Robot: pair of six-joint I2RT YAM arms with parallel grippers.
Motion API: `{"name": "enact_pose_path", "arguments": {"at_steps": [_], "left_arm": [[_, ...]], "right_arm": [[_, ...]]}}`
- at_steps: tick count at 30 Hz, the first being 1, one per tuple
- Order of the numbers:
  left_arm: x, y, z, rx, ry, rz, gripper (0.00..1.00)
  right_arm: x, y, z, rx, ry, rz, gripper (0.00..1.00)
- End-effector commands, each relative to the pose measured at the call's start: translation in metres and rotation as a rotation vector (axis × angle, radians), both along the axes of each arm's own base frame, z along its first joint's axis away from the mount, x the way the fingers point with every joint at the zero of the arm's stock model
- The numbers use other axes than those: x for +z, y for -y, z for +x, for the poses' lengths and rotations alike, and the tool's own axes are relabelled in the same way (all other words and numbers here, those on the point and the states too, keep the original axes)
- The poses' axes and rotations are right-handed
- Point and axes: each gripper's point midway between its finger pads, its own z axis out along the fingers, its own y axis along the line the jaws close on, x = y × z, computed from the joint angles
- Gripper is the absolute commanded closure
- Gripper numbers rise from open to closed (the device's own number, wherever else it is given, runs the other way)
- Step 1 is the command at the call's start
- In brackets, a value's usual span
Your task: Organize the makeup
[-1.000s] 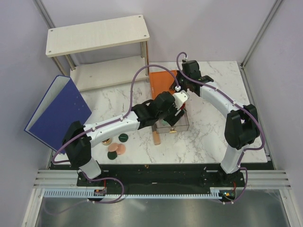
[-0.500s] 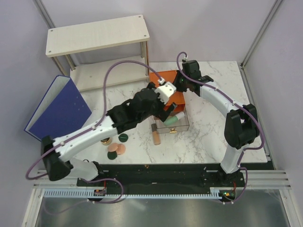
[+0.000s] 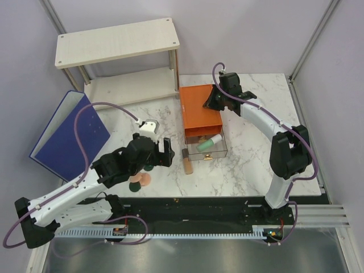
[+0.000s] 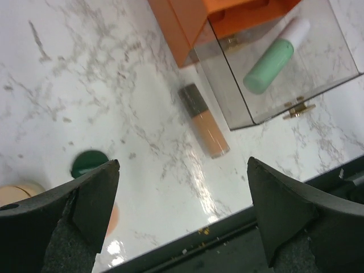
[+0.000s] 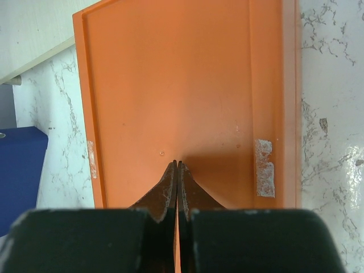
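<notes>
The right gripper [image 5: 177, 168] is shut together on nothing, its tips set on top of the orange drawer box [image 5: 182, 85], probably so that the box is kept from sliding. The mint-green tube [image 4: 270, 65] is laid inside the pulled-out clear drawer [image 4: 321, 85]. The left gripper [image 4: 182, 199] is held wide apart and empty above the table [image 4: 114, 85], where the peach tube [image 4: 206, 122], just beside the drawer, is likely to be taken next

The left hand [image 4: 181, 166] is held high with jaws spread wide; the right hand [image 5: 178, 164], jaws pressed together, reaches far forward.
</notes>
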Motion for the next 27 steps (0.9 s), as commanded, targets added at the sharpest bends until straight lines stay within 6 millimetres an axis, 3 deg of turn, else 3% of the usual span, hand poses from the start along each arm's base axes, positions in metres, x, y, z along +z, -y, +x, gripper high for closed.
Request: {"name": "enact_pose_path", "arguments": {"at_steps": [1, 7, 10, 19, 27], "left_arm": [[-0.040, 0.017, -0.027, 0.011, -0.284, -0.094, 0.01], [-0.102, 0.028, -0.039, 0.049, -0.506, -0.081, 0.01], [-0.119, 0.041, -0.041, 0.032, -0.549, -0.134, 0.01], [-0.154, 0.071, -0.038, 0.075, -0.640, -0.306, 0.02], [-0.164, 0.087, -0.013, 0.188, -0.655, -0.323, 0.02]], "right_arm": [[-0.021, 0.009, -0.015, 0.010, -0.059, -0.046, 1.00], [-0.024, 0.010, -0.021, 0.016, -0.071, -0.046, 1.00], [-0.027, 0.012, -0.024, 0.018, -0.075, -0.052, 1.00], [-0.032, 0.013, -0.030, 0.023, -0.090, -0.051, 1.00], [-0.030, 0.012, -0.030, 0.028, -0.086, -0.048, 1.00]]}}
